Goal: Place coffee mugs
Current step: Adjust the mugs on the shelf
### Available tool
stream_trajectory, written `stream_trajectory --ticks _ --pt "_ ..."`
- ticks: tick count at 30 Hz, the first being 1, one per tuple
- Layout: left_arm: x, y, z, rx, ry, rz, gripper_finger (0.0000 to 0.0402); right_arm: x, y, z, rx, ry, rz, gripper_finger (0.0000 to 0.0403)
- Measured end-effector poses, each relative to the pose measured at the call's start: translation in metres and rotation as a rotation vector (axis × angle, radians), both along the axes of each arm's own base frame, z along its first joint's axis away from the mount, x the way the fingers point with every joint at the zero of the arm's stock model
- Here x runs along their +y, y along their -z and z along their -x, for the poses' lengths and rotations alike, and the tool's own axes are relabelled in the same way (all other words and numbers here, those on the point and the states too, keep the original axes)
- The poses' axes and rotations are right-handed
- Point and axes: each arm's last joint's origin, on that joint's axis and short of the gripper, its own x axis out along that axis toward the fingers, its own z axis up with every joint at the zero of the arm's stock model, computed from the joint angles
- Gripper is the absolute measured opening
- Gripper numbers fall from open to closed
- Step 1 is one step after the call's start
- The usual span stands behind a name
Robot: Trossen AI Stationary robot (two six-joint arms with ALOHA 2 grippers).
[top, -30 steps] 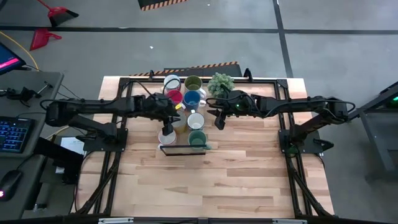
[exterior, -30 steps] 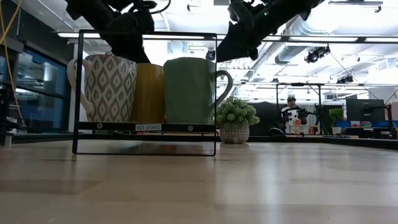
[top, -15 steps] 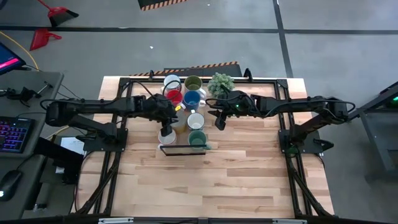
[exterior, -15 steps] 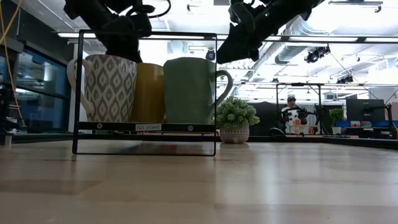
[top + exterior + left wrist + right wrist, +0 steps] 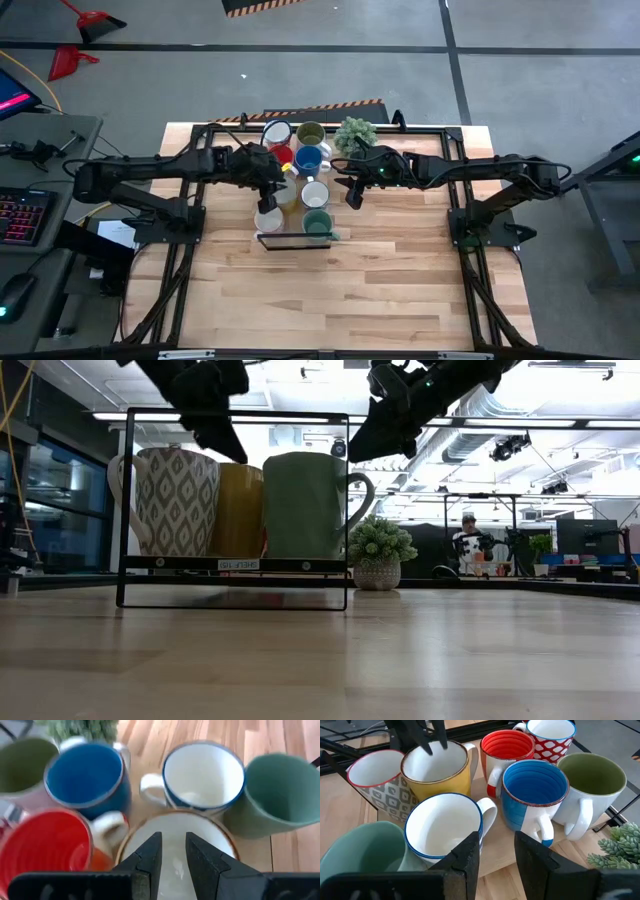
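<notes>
The mugs stand close together on a low shelf on the wooden table (image 5: pixel 400 280), behind a thin black wire frame (image 5: pixel 235 510). Just behind the frame stand the teal mug (image 5: pixel 355 852) and the grey-patterned mug (image 5: pixel 372 780). Directly behind these are the white mug with a blue rim (image 5: pixel 445 827) and the yellow mug (image 5: pixel 437 767). Farther from the frame are the blue mug (image 5: pixel 535 795) and the red mug (image 5: pixel 507 750), and last the olive green mug (image 5: pixel 592 782) and the red-dotted white mug (image 5: pixel 552 735).

The small potted plant (image 5: pixel 355 133) is beside the olive green mug.

The left gripper (image 5: pixel 172 852) hangs above the yellow mug, its fingers a little apart and holding nothing. The right gripper (image 5: pixel 495 850) hovers beside the white mug with a blue rim, on the plant side of the frame, its fingers spread and empty.
</notes>
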Motion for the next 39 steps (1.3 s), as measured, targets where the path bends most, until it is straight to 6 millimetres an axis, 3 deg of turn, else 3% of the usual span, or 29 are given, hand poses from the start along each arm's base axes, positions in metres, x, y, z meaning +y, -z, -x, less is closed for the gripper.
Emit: stream_trajectory --ticks 5,14,22,39 --pt "-0.001 -0.018 0.005 0.053 -0.011 -0.112 0.0078 0.0 0.007 0.005 0.08 0.03 -0.03 0.0103" --pt "-0.005 -0.052 0.051 0.023 -0.107 -0.202 0.0078 0.017 0.018 0.001 0.149 0.087 -0.004 0.0103" --pt "-0.013 -0.045 0.067 0.115 -0.178 -0.099 0.0078 0.019 0.052 -0.018 0.226 0.106 -0.013 0.0103" --pt "-0.018 -0.045 0.066 0.114 -0.182 -0.101 0.0078 0.02 0.049 -0.025 0.152 0.047 -0.031 0.0103"
